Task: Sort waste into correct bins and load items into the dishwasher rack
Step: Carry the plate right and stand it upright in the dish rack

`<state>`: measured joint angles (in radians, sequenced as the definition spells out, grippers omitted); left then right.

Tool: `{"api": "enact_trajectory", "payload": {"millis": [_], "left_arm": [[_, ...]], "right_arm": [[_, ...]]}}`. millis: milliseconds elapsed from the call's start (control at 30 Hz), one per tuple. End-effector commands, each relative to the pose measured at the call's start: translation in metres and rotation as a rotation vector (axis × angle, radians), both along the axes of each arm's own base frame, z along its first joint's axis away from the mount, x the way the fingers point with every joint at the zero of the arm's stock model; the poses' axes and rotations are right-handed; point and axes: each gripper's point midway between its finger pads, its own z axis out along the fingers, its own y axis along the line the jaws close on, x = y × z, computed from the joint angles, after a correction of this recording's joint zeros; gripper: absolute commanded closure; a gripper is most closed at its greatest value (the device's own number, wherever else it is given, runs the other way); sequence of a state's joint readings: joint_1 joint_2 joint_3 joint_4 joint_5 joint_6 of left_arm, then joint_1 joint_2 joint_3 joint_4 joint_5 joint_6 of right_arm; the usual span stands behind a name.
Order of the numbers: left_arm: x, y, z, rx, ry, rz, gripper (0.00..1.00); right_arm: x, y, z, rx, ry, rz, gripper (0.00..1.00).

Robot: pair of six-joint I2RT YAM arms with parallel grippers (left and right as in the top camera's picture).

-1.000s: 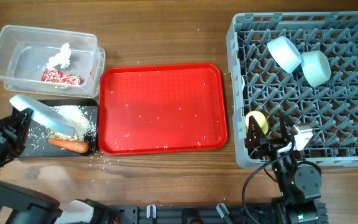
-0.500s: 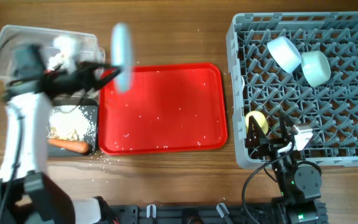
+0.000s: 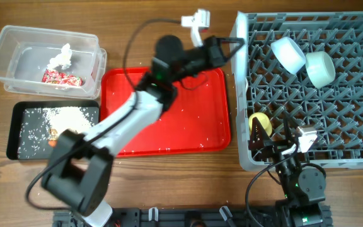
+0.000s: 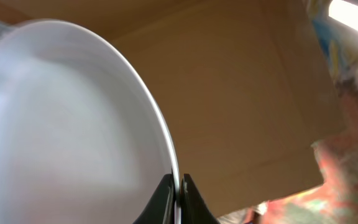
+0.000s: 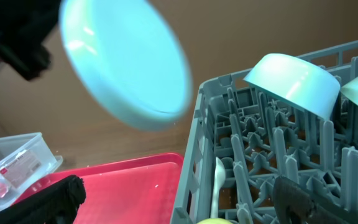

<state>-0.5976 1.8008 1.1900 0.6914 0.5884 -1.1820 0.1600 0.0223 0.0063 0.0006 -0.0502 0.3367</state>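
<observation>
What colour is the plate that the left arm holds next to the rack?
Light blue. The plate shows best in the right wrist view.

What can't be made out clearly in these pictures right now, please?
Carrot: overhead, the left arm covers nearly all of it on the black tray.
Plate: overhead, edge-on and blurred at the rack edge; left wrist view, cropped by the frame, pinched in the left gripper.
Yellow cup: right wrist view, cut off by the bottom edge.
</observation>
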Motion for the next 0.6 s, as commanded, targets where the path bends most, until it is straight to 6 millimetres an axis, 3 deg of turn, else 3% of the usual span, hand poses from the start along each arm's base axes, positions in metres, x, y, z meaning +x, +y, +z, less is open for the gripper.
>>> {"api": "enact_trajectory", "payload": {"millis": [0,100,200,267,367,467,533,567], "left_arm": [[0.011,-0.015,-0.024,-0.066,0.195,0.062,0.96],[0.02,-0.013,-0.042,-0.043,0.226,0.081,0.93],[0.039,0.005,-0.056,0.059,0.118,0.162,0.51],[0.048,0.019,-0.067,0.118,0.094,0.171,0.45],[0.06,0.058,-0.08,0.179,0.15,0.144,0.18],[0.06,0.096,-0.075,0.212,0.165,0.098,0.2],[0.053,0.124,-0.083,0.302,0.196,0.111,0.22],[0.043,0.148,-0.09,0.406,0.217,0.14,0.24]], "right_arm": [[0.0,-0.002,0.001,0.007,-0.005,-0.012,0.0],[0.0,-0.002,0.001,0.008,-0.005,-0.011,0.0],[0.0,-0.002,0.001,0.007,-0.005,-0.011,0.0],[0.0,-0.002,0.001,0.008,-0.005,-0.012,0.0],[0.0,-0.002,0.001,0.008,-0.005,-0.011,0.0],[0.0,-0.002,0.001,0.008,-0.005,-0.011,0.0],[0.0,-0.002,0.001,0.008,-0.005,-0.012,0.0],[0.0,-0.002,0.001,0.008,-0.005,-0.011,0.0]]}}
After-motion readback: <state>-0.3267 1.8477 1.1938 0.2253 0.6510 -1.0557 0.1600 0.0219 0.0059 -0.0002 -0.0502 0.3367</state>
